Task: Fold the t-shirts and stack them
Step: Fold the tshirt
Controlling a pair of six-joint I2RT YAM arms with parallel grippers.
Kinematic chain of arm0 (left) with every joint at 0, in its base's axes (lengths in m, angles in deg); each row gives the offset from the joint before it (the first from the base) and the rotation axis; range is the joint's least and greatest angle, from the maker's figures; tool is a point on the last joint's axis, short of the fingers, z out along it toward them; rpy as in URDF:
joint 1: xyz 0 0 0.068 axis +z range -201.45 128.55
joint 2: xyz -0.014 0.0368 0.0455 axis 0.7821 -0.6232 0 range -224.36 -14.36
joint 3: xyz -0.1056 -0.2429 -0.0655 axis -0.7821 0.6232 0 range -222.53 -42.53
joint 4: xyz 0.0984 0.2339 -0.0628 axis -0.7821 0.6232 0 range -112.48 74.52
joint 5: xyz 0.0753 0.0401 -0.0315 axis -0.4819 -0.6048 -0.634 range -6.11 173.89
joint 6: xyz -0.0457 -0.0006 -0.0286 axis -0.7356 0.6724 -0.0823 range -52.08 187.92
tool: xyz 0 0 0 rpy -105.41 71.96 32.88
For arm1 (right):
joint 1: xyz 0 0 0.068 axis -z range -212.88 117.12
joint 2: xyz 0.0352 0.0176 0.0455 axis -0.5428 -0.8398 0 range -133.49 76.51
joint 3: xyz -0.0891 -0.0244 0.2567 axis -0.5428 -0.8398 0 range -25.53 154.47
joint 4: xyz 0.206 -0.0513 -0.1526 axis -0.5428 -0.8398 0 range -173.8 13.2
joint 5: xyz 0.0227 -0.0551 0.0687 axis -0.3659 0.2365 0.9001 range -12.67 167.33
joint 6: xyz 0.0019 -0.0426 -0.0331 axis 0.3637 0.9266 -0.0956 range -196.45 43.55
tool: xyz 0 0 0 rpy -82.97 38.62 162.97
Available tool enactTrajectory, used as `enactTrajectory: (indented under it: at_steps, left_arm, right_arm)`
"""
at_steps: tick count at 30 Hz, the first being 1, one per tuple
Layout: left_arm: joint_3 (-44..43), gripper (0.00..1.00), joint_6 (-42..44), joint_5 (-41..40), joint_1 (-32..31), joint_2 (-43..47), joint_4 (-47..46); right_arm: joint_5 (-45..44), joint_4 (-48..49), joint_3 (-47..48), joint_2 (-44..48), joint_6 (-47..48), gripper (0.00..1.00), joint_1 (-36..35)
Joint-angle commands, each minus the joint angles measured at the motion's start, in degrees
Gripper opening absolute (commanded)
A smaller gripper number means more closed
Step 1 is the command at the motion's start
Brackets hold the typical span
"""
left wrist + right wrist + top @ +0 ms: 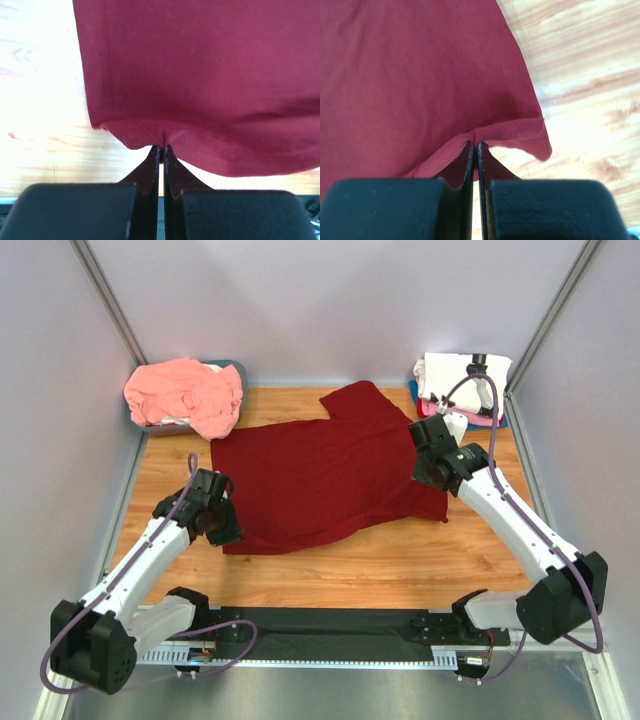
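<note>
At the middle of the wooden tabletop (400, 570) lies the plain dark red soft-cloth t-shirt (330, 475), spread nearly flat. Left gripper (161, 148) pinches the shirt's near-left hem corner, jaws closed on cloth; right gripper (474, 145) likewise clamps the shirt's near edge, close to its right end. Risk: each bite looks shallow, so uneven lifting could pull the hem free or skew the fold.

Robotics lab test cell, plain pale wall panels (330, 300) on three sides, aluminium frame posts (108, 300) at the corners, wood-top bench (400, 560), left arm (150, 555) and right arm (510, 515) bolted to a black base rail (330, 625), purple cables (191, 468) running along both.
</note>
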Motion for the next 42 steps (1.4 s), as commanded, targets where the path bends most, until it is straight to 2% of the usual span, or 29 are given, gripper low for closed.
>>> enactTrajectory:
  at_steps: [1, 11, 18, 37, 38, 39, 40, 42]
  left_arm:
    - [-2.73, 0.00, 4.06, 1.75, 2.83, -4.23, -3.38]
    - [-8.18, 0.00, 7.92, 0.52, 7.14, -11.37, -3.29]
    - [-10.56, 0.00, 9.68, -0.53, 9.60, -15.76, -2.94]
    - [-14.16, 0.00, 9.07, -0.10, 14.52, -29.11, -6.54]
    - [-16.25, 0.05, 9.42, 0.26, 15.14, -30.52, -6.37]
    - [-17.75, 0.06, 9.94, 1.30, 16.19, -32.10, -5.85]
    - [-19.33, 0.06, 10.12, 1.75, 16.63, -35.07, -5.32]
    - [-24.25, 0.19, 10.47, 2.98, 17.34, -38.34, -3.65]
  right_arm:
    - [3.73, 5.35, 4.52, -4.00, 5.91, 0.00, 2.79]
    - [11.29, 6.68, 14.80, -16.40, 14.16, 0.00, 5.88]
    - [11.56, 5.80, 20.52, -24.22, 17.77, 0.01, 5.96]
    - [11.12, 3.70, 34.14, -41.97, 18.04, 0.00, 8.33]
    - [11.04, 3.17, 35.55, -44.59, 17.87, 0.00, 8.42]
    - [10.86, 2.38, 39.74, -46.01, 17.78, 0.02, 8.60]
    - [10.34, 0.37, 42.13, -47.51, 17.86, 0.16, 8.95]
    - [9.55, -4.80, 52.02, -53.02, 18.04, 0.40, 9.21]
